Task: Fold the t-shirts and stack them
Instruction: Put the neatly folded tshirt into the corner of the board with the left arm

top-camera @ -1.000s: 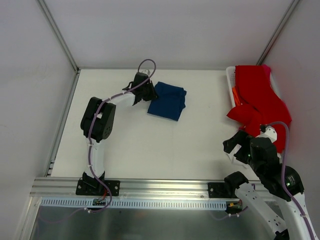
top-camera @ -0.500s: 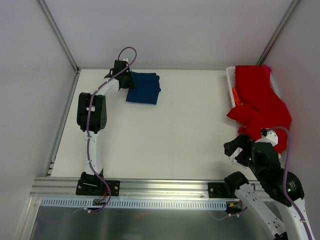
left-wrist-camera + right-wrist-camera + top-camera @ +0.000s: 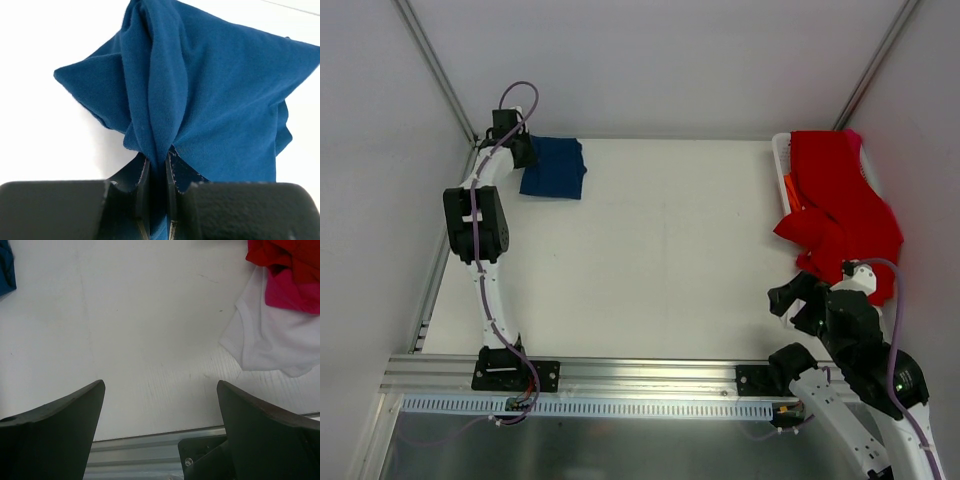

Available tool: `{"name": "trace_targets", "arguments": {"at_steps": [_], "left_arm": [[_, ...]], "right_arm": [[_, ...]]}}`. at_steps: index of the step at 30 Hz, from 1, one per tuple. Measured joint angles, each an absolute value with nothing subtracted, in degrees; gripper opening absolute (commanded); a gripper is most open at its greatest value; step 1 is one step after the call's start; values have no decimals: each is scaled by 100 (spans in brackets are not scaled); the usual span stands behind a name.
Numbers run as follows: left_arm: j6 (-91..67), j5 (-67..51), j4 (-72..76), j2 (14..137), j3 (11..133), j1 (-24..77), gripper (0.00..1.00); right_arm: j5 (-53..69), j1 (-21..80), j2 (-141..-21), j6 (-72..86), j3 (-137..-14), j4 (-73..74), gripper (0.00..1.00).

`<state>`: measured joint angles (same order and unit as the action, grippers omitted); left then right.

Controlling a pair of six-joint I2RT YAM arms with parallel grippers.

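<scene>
left jaws clamped on folded navy t-shirt (image 3: 555, 168), far-left bench (image 3: 660, 260) corner | right jaws apart, empty | red t-shirt (image 3: 835, 200) near, ahead-right of right jaws

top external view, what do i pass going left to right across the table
left gripper → navy t-shirt → white table → red t-shirt
</scene>
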<state>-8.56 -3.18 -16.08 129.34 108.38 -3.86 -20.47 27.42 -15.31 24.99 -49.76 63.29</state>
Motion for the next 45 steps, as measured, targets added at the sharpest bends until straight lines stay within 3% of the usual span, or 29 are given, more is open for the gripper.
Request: {"name": "trace_targets", "arguments": {"at_steps": [20,21,22,23,24,25,37,45], "left_arm": [[91,849,-1708,13316,11611,-1400,0],[95,875,-1708,13332,11616,-1433,5],[93,921,-1712,13356,11644,-1466,19],[95,958,-1710,13380,11677,-1494,64],[113,982,-1708,13391,11695,-1531,90],[89,1026,-1708,13393,11697,-1568,99],[-515,1050,-1699,13327,11686,-1927,99],[-867,644,-1691,12536,10881,-1726,99]], "right_arm": [[-1767,2742,-1245,2425,-4722,6173,99],[-1752,2742,-1245,2412,-4720,6156,100],[-1745,2742,-1245,2397,-4711,6130,99],[-1732,2742,-1247,2388,-4698,6099,99],[-1721,2742,-1251,2379,-4681,6071,99],[-1710,2742,-1258,2373,-4663,6045,99],[-1612,2742,-1319,2370,-4460,5887,99],[-1389,2742,-1411,2373,-4438,5697,99]]}}
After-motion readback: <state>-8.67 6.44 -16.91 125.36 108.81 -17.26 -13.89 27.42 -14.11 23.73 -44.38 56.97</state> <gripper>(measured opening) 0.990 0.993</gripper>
